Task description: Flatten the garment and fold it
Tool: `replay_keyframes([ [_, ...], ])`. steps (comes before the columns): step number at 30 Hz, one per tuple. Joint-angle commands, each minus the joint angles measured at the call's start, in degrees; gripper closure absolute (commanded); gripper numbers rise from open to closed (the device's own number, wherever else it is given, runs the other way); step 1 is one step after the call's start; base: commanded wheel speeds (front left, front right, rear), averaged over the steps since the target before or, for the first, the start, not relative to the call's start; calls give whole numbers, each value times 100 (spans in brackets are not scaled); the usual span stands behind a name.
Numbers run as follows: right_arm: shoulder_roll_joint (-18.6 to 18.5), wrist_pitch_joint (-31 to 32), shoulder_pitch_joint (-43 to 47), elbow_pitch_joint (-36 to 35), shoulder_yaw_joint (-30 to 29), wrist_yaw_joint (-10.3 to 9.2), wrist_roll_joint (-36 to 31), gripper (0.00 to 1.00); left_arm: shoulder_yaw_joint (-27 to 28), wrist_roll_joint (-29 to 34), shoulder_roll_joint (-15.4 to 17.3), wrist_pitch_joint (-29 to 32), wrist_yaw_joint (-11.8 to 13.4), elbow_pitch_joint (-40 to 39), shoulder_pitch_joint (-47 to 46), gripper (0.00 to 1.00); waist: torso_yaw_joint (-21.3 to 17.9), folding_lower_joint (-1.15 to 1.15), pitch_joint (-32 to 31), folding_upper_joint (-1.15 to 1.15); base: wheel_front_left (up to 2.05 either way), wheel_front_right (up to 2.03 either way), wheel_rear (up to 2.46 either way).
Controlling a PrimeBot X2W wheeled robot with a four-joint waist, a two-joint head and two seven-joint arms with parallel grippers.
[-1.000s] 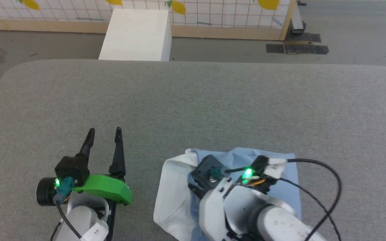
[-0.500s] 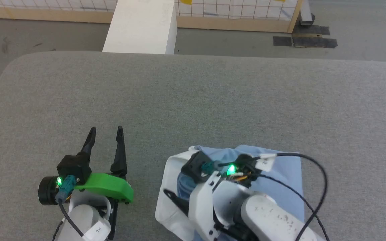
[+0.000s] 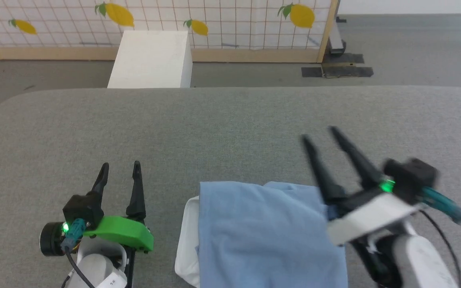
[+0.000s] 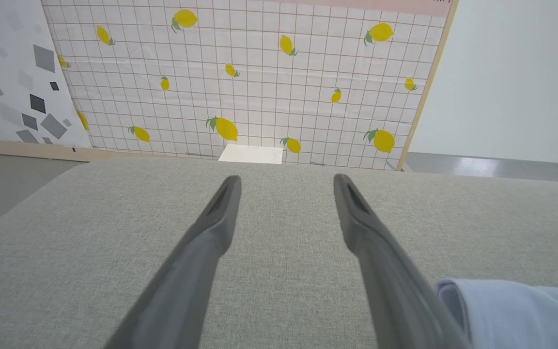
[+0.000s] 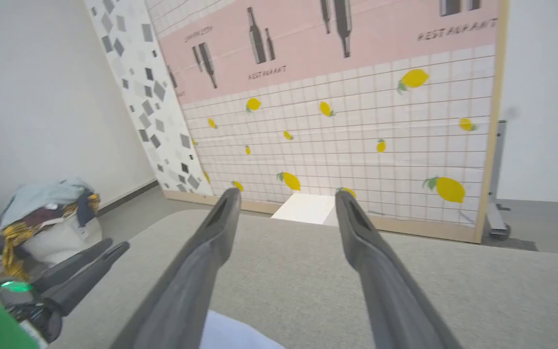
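The garment (image 3: 266,232) lies at 6 o'clock in the head view, a compact blue rectangle on the grey table (image 3: 230,120). A white cloth (image 3: 185,240) peeks out from under its 9 o'clock edge. Your left gripper (image 3: 120,164) sits at 8 o'clock, jaws parted and holding nothing, well clear of the fabric. Your right gripper (image 3: 318,133) hovers at 3 o'clock, blurred, its fingers spread and empty, just off the garment's 2 o'clock corner.

The folding looks close to done, so I judge the step in hand to be tidying. The 12 o'clock edge shows a slight hump toward 1 o'clock. Lower the right fingers flat and stroke it outward toward 3 o'clock rather than pinching. If you do grip a corner, take the blue knit alone, because the white cloth beneath could lift with it. Keep the left gripper ready to pin the 9 o'clock edge.
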Motion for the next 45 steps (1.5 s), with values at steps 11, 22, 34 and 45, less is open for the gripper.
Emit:
replay_keyframes([
  [11,-2,445,1303,776,-1389,-9,596,0,27,36,24,-21,-33,-66,143,0,-160,0,-144,0,0,0,0],
  [22,-2,2210,973,2066,-1195,-9,882,0,-47,81,-47,-21,-61,-75,107,0,67,0,-15,0,0,0,0],
  [34,-2,2745,539,2483,-803,-9,759,100,42,62,-38,-21,-24,-66,118,0,5,0,33,0,0,0,0],
  [45,-430,3535,-141,1149,-546,-9,-1509,100,144,115,-48,-21,10,-347,68,0,-760,0,343,0,0,0,0],
])
